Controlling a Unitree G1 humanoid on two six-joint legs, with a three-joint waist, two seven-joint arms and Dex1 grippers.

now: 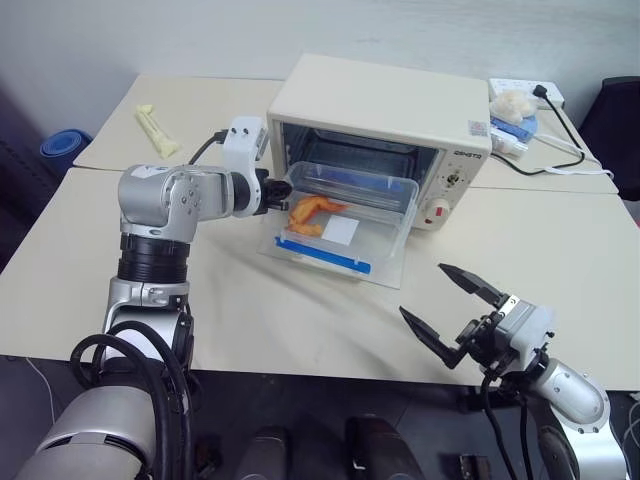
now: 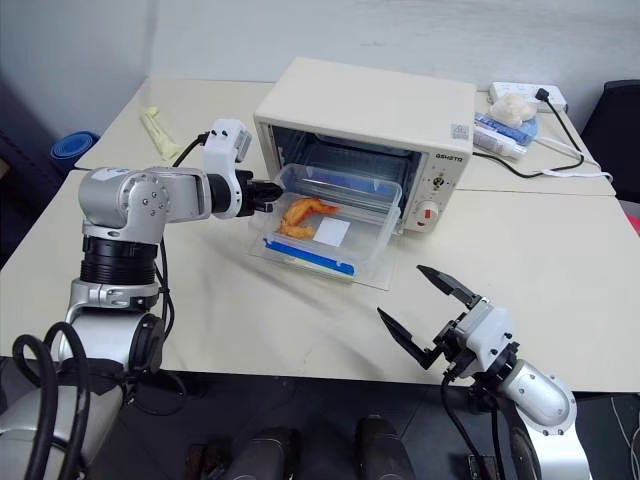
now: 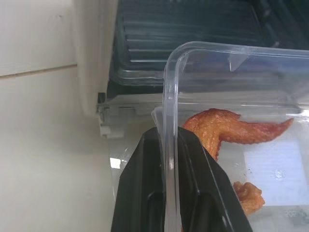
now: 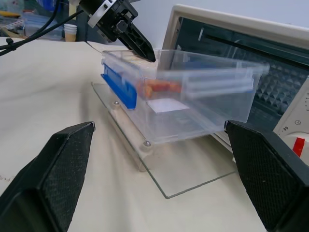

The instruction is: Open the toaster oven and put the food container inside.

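Observation:
The cream-white toaster oven (image 1: 370, 100) stands at the back of the table with its glass door (image 4: 178, 174) dropped flat. The clear food container (image 1: 345, 215), with a blue clip strip and orange food inside, rests on that door, its far end in the oven mouth. My left gripper (image 1: 278, 192) is at the container's left wall. In the left wrist view its two black fingers (image 3: 145, 193) straddle the clear wall, pressed close against it. My right gripper (image 1: 445, 305) hangs wide open and empty near the table's front edge, well short of the door.
A white power strip (image 1: 525, 90) with a black cable, and white and blue items (image 1: 512, 125) beside it, lie at the back right behind the oven. A pale yellow packet (image 1: 157, 130) lies at the back left. Bare table lies between my right gripper and the door.

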